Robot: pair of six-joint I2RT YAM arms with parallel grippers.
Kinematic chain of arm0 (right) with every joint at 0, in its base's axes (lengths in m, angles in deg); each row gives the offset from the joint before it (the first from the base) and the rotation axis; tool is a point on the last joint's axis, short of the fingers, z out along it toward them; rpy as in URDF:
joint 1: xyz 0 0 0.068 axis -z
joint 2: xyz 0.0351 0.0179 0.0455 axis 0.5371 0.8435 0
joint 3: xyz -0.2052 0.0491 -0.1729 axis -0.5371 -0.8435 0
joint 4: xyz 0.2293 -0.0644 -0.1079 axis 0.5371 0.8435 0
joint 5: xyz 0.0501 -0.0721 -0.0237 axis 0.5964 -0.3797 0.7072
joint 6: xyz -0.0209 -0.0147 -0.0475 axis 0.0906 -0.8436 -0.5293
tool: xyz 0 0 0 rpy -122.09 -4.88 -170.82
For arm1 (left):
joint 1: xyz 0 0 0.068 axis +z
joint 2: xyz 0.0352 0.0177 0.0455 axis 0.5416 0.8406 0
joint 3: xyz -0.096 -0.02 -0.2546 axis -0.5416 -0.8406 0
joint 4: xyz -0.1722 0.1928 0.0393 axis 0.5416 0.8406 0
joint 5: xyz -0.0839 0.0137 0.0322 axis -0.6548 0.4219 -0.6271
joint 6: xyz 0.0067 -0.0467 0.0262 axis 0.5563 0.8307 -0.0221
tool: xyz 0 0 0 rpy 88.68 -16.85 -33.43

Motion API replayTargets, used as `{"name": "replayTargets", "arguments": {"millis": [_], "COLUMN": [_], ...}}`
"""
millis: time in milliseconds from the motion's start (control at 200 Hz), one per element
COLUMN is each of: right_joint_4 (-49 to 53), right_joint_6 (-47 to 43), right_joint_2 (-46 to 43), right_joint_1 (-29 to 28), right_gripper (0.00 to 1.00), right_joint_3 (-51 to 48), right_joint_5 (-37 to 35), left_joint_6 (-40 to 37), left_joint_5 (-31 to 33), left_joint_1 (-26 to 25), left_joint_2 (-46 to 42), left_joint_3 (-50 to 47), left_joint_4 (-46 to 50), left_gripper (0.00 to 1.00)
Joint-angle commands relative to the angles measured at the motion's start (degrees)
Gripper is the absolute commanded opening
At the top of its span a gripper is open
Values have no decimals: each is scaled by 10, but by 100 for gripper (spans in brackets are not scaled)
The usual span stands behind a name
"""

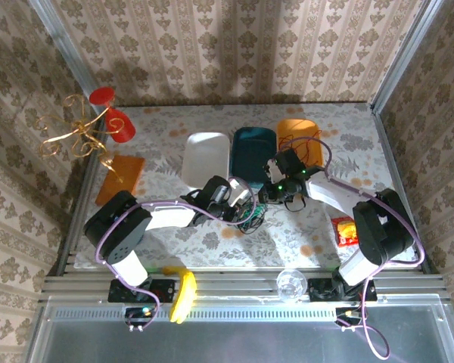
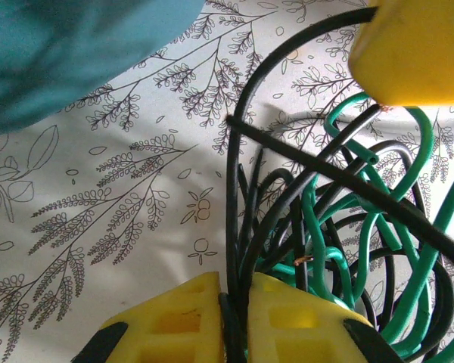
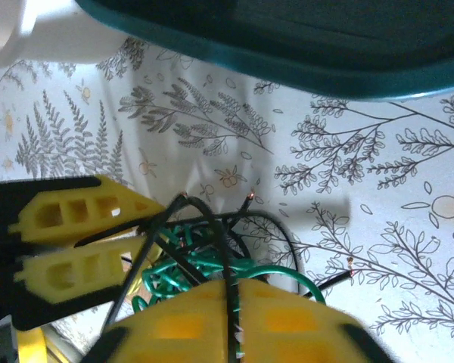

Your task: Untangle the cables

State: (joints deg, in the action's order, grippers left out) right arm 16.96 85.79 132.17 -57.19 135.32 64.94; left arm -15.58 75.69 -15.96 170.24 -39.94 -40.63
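Yellow pads of the left gripper (image 2: 233,321) are seen pressed together on a few strands of the black cable (image 2: 234,189), just off the near edge of the teal tray (image 1: 253,147), toward that tray's left corner. Between the two grippers, the cables lie as one knot (image 1: 251,219) on the patterned worktop (image 2: 98,189), just in front of the same tray. The green cable (image 2: 378,227) is looped through and around the black one, and several strands are crossed over one another, with bare copper ends poking out. Further right, in front of the tray's near right corner, the right gripper (image 3: 233,318) is clamped on a single black strand rising out of the knot. The step in hand is judged to be a pull-apart with both ends held. It is best done slowly, with the left grip kept as an anchor and the right one drawn away from the knot along the line of its strand, so that loops are slid open rather than cinched. Tension should be watched: if the green loops are seen to tighten, the pull should be eased and a looser strand chosen.
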Motion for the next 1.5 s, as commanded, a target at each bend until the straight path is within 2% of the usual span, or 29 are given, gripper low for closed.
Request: {"name": "replayTargets", "arguments": {"millis": [0,375,655,780,940,1165,1310,1495], "right_joint_4": [3,54,31,1,-56,-178,-237,-234], "right_joint_6": [-4,81,147,133,90,82,79,80], "right_joint_2": [-7,-183,-340,-393,-434,-463,-426,-306], "right_joint_1": [-1,62,120,145,147,146,146,147], "right_gripper": [0,0,0,0,0,0,0,0], "right_joint_3": [26,24,-6,-3,22,45,85,171], "right_joint_5": [-38,-301,-403,-372,-317,-276,-242,-182], "left_joint_6": [1,12,22,24,29,36,40,41], "left_joint_5": [-4,4,8,9,10,22,31,37], "left_joint_1": [1,5,8,9,12,15,17,17], "left_joint_2": [-15,3,2,0,-1,-1,-1,-5], "left_joint_3": [-11,-34,-56,-61,-64,-71,-79,-78], "left_joint_4": [7,0,-4,-6,-10,-19,-27,-29], "left_gripper": [12,12,12,12,12,13,13,13]}}
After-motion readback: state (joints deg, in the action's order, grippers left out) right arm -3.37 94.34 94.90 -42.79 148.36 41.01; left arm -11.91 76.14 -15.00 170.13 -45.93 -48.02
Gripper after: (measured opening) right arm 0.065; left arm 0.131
